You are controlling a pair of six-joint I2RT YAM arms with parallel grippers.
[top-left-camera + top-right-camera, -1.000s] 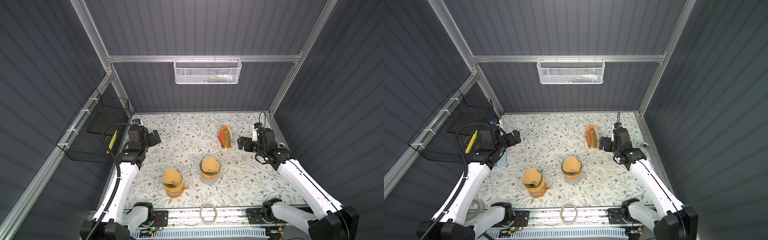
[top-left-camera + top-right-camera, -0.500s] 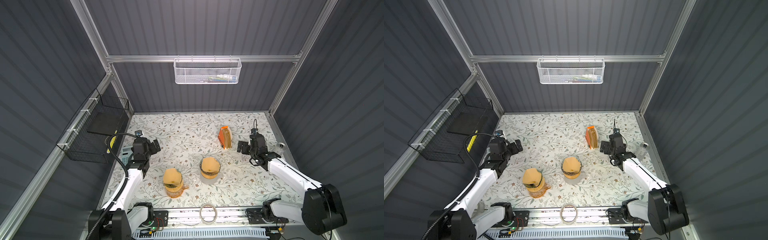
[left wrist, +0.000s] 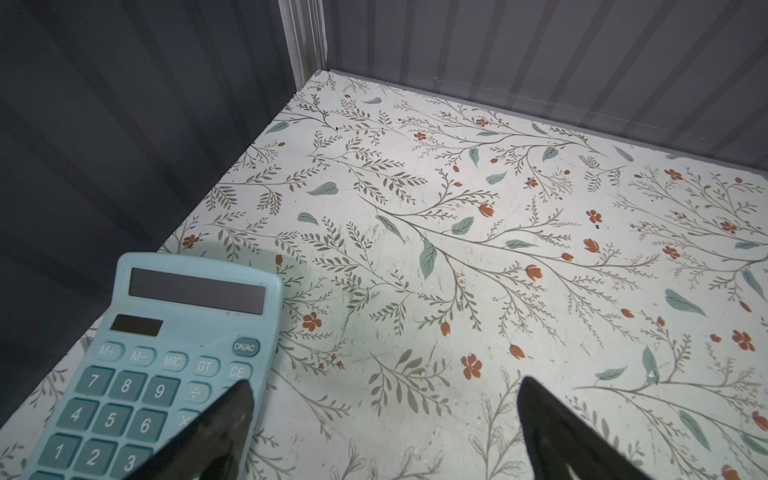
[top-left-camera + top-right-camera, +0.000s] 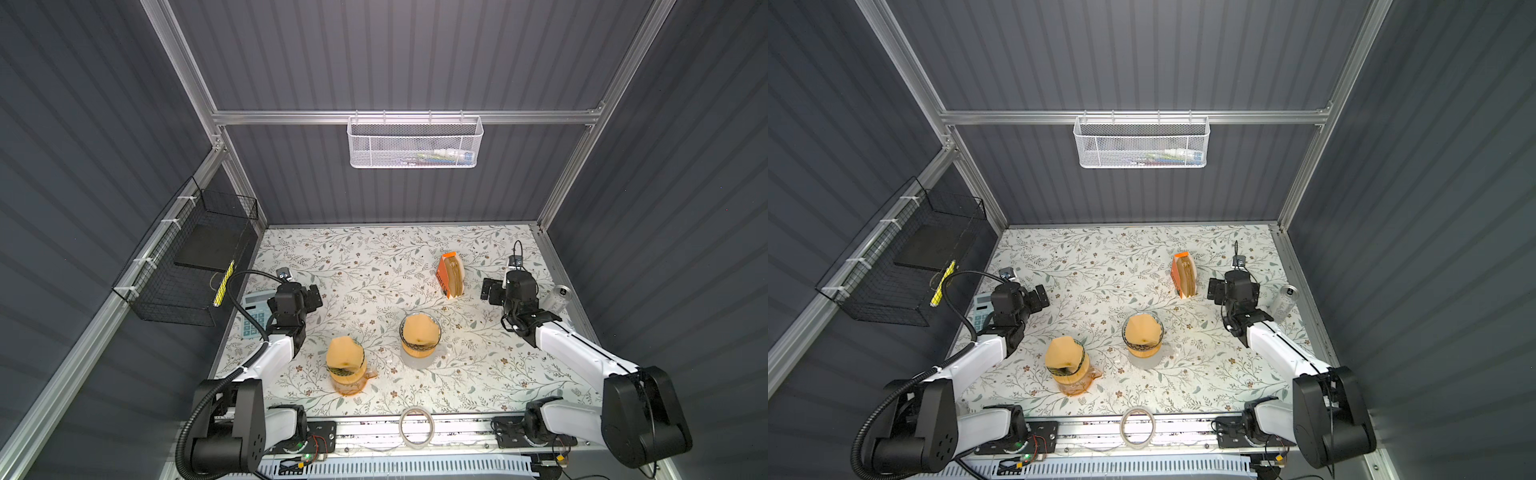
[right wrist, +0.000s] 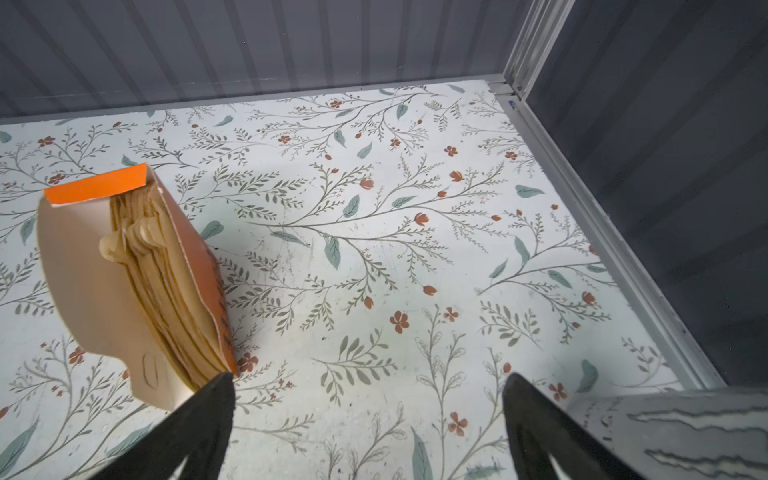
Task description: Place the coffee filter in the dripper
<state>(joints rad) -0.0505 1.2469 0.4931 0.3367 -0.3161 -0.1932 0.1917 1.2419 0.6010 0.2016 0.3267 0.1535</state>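
Two drippers stand near the table's front in both top views. The orange dripper (image 4: pixel 352 384) holds a tan coffee filter (image 4: pixel 344 358). The clear dripper (image 4: pixel 419 360) also holds a tan filter (image 4: pixel 419 330). An open orange box of filters (image 4: pixel 451 276) (image 5: pixel 137 270) stands behind them. My right gripper (image 4: pixel 490 291) (image 5: pixel 369 378) is open just right of that box, low over the table. My left gripper (image 4: pixel 312 296) (image 3: pixel 384 384) is open at the left, beside a calculator, with nothing between its fingers.
A light blue calculator (image 3: pixel 166 365) (image 4: pixel 253 316) lies by the left wall. A silver can (image 4: pixel 559 297) (image 5: pixel 681 432) stands by the right edge, close to my right arm. A tape roll (image 4: pixel 417 426) lies on the front rail. Wire baskets hang on the left and back walls.
Both arms have sunk from a raised pose to low over the table, folding back towards the front. Both grippers stayed open; the drippers and box have not moved.
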